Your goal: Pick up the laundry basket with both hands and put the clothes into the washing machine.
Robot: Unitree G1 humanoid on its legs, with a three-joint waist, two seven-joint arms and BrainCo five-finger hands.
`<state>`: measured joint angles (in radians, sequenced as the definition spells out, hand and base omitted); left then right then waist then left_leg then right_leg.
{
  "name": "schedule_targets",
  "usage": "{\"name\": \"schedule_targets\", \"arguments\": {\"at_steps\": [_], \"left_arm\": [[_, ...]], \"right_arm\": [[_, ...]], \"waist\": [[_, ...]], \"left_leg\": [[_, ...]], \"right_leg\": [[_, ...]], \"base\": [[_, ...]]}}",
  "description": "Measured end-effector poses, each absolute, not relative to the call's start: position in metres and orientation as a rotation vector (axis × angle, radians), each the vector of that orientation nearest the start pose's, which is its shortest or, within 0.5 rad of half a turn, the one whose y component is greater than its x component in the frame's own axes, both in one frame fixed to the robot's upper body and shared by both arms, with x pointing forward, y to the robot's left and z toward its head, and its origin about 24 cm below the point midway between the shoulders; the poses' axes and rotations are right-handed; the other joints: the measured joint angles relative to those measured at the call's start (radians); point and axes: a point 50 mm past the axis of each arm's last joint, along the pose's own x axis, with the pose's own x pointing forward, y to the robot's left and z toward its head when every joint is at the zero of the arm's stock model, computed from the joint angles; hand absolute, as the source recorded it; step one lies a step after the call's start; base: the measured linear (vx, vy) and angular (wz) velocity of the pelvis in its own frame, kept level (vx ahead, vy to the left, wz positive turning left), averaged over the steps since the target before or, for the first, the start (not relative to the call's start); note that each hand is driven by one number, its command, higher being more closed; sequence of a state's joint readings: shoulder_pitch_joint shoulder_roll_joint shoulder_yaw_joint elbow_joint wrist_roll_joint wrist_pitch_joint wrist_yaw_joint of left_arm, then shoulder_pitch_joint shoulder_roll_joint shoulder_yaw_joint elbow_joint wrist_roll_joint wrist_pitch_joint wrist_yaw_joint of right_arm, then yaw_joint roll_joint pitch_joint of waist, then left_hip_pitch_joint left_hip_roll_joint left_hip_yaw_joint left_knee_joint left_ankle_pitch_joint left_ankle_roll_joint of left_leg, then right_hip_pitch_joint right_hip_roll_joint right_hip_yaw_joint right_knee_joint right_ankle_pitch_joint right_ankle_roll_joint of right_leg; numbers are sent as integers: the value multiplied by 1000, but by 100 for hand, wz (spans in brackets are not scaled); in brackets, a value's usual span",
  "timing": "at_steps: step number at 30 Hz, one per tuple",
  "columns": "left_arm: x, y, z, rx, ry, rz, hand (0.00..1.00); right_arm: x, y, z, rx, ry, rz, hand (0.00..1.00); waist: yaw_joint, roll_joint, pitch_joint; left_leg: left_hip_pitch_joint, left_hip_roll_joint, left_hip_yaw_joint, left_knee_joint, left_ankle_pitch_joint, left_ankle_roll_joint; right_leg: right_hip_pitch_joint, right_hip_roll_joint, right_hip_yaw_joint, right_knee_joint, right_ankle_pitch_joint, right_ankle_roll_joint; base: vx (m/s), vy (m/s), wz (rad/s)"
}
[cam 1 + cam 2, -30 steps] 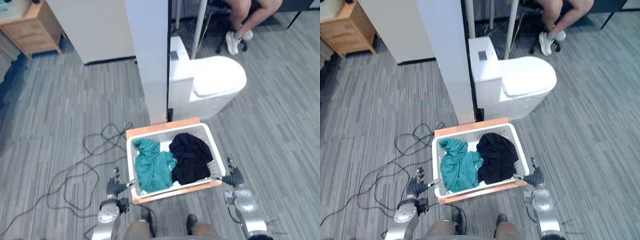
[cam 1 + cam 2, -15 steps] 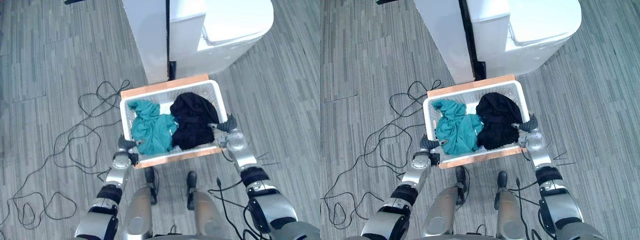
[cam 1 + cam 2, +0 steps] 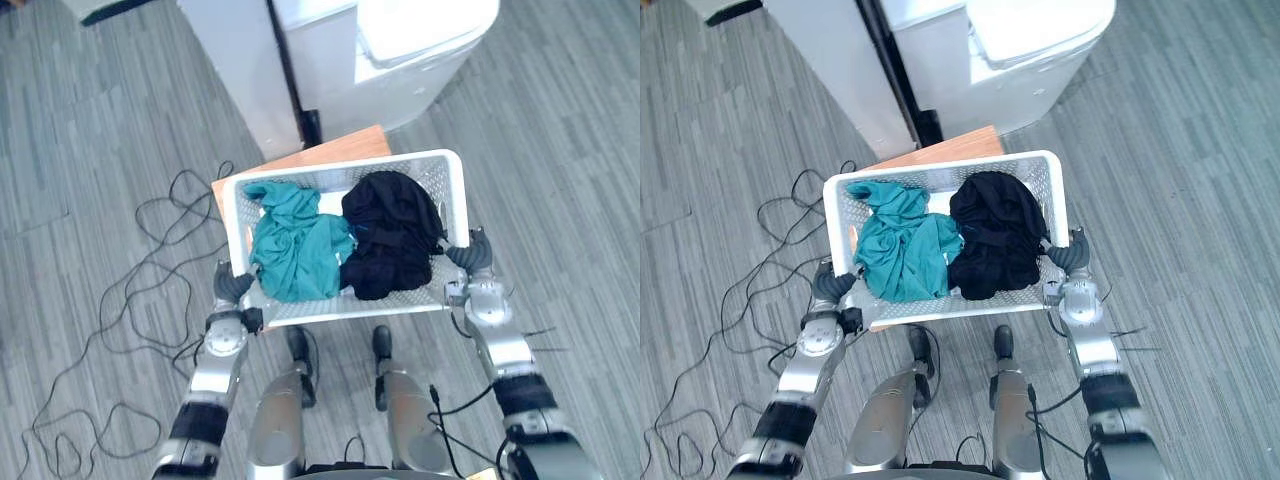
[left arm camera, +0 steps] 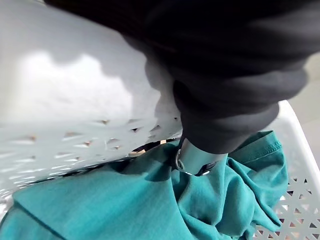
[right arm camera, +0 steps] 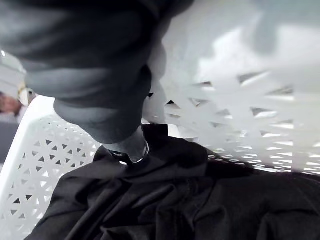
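The left hand (image 3: 232,290) and right hand (image 3: 473,262) each clench an end rim of the laundry basket (image 3: 350,306). Lift both ends level so the clothes (image 3: 295,245) do not spill.

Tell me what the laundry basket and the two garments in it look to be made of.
The laundry basket: likely moulded plastic, smooth white; walls pierced with a regular lattice of holes. The teal garment: soft matte fabric, perhaps cotton knit; it bunches in loose folds, with a stitched hem. The black garment: matte cloth, crumpled; fibre unclear.
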<state>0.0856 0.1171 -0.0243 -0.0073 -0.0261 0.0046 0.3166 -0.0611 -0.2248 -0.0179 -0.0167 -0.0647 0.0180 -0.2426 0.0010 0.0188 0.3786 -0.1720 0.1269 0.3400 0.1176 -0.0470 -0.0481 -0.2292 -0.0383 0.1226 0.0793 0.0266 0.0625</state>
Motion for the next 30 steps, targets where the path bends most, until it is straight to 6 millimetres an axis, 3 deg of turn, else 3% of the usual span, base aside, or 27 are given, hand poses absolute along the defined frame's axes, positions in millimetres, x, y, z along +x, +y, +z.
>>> {"name": "schedule_targets", "arguments": {"at_steps": [3, 7, 9, 10, 11, 13, 14, 15, 16, 17, 18, 19, 20, 21, 22, 24, 26, 27, 28, 29, 30], "left_arm": [[208, 186, 17, 79, 116, 295, 100], [204, 185, 13, 74, 133, 274, 100], [204, 184, 13, 73, 139, 274, 100], [204, 185, 12, 75, 141, 274, 100], [204, 185, 13, 81, 139, 271, 100], [203, 185, 11, 82, 149, 270, 100], [202, 186, 10, 89, 158, 271, 100], [202, 186, 9, 98, 161, 271, 100], [201, 186, 6, 104, 175, 272, 100], [196, 186, 1, 104, 206, 277, 100], [193, 186, -2, 106, 220, 278, 100], [189, 185, -7, 110, 245, 271, 100], [188, 185, -10, 111, 260, 270, 100], [186, 180, -16, 94, 285, 267, 100], [185, 176, -19, 79, 300, 267, 100], [179, 172, -24, 65, 324, 264, 100], [179, 172, -25, 66, 326, 263, 100], [178, 172, -25, 67, 326, 264, 100], [178, 172, -25, 66, 327, 264, 100], [178, 172, -25, 64, 330, 266, 100], [176, 172, -26, 63, 336, 267, 100]], "right_arm": [[238, -203, 60, -301, -64, -241, 100], [224, -204, 53, -315, -36, -249, 100], [223, -204, 52, -309, -34, -251, 100], [223, -204, 51, -305, -30, -254, 100], [223, -204, 47, -303, -14, -254, 100], [222, -204, 39, -303, 24, -246, 100], [222, -205, 33, -316, 47, -239, 100], [222, -205, 31, -318, 56, -238, 100], [222, -204, 26, -321, 77, -230, 100], [222, -204, 24, -335, 89, -217, 100], [222, -205, 23, -344, 94, -210, 100], [222, -207, 21, -361, 105, -200, 100], [222, -208, 22, -370, 104, -193, 100], [224, -210, 24, -387, 99, -190, 100], [224, -213, 25, -403, 98, -189, 100], [224, -217, 26, -421, 99, -187, 100], [224, -217, 26, -426, 96, -183, 100], [225, -218, 27, -433, 94, -182, 100], [225, -218, 27, -435, 95, -181, 100], [225, -218, 25, -436, 102, -177, 100], [225, -217, 23, -435, 111, -173, 100]], "waist": [[-23, -12, -56], [-52, -30, -106], [-57, -36, -125], [-69, -31, -129], [-76, -32, -132], [-76, -32, -150], [-74, -26, -163], [-74, -22, -163], [-71, -16, -165], [-58, -1, -171], [-48, 9, -176], [-36, 26, -187], [-29, 33, -191], [-24, 38, -194], [-16, 37, -193], [9, 36, -194], [25, 39, -197], [37, 44, -201], [40, 49, -205], [47, 52, -209], [52, 49, -217]], "left_leg": [[59, 6, 75, 9, -32, -3], [123, 40, 221, 84, -109, -8], [157, 66, 324, 109, -140, -11], [186, 88, 391, 115, -146, -7], [216, 103, 450, 122, -155, -11], [264, 124, 538, 151, -180, -40], [287, 155, 582, 200, -207, -59], [300, 179, 593, 235, -219, -61], [317, 242, 592, 344, -227, -66], [316, 335, 568, 524, -223, 6], [288, 385, 531, 627, -207, 118], [216, 442, 377, 800, -151, 274], [179, 432, 282, 859, -159, 255], [96, 346, 96, 922, -203, 182], [51, 258, -14, 923, -230, 147], [-28, 88, -173, 812, -271, 106], [-97, -23, -269, 588, -271, 79], [-117, -64, -314, 384, -226, 10], [-122, -71, -316, 304, -202, -19], [-118, -77, -307, 199, -94, -23], [-96, -79, -295, 171, -46, -13]], "right_leg": [[26, 9, 73, -15, 10, 5], [28, 39, 174, -21, 36, 26], [14, 17, 42, -45, 24, -17], [1, -26, -156, -11, -4, -86], [-14, -93, -384, 56, -26, -131], [-19, -193, -669, 172, -40, -186], [-20, -204, -736, 226, -41, -164], [-24, -194, -725, 246, -53, -138], [-34, -154, -660, 276, -78, -106], [-34, -95, -588, 290, -109, -117], [-31, -57, -551, 293, -125, -133], [-11, 5, -490, 280, -140, -144], [-1, 30, -461, 277, -149, -150], [20, 59, -407, 267, -155, -161], [42, 72, -362, 253, -153, -169], [105, 80, -285, 207, -152, -171], [158, 70, -250, 146, -151, -170], [189, 65, -225, 104, -151, -168], [203, 65, -218, 85, -152, -167], [241, 62, -193, 49, -157, -151], [259, 58, -177, 32, -159, -142]], "base": [[53, 36, -70], [15, 50, -116], [-57, 18, -157], [11, 34, -148], [36, 37, -149], [111, -40, -157], [167, -116, -161], [206, -197, -161], [285, -312, -180], [239, -270, -192], [260, -264, -210], [112, -97, -168], [263, -101, -190], [211, 5, -156], [337, 37, -160], [308, 88, -142], [333, 143, -116], [374, 181, -89], [409, 207, -80], [320, 153, -53], [461, 203, -51]]}}
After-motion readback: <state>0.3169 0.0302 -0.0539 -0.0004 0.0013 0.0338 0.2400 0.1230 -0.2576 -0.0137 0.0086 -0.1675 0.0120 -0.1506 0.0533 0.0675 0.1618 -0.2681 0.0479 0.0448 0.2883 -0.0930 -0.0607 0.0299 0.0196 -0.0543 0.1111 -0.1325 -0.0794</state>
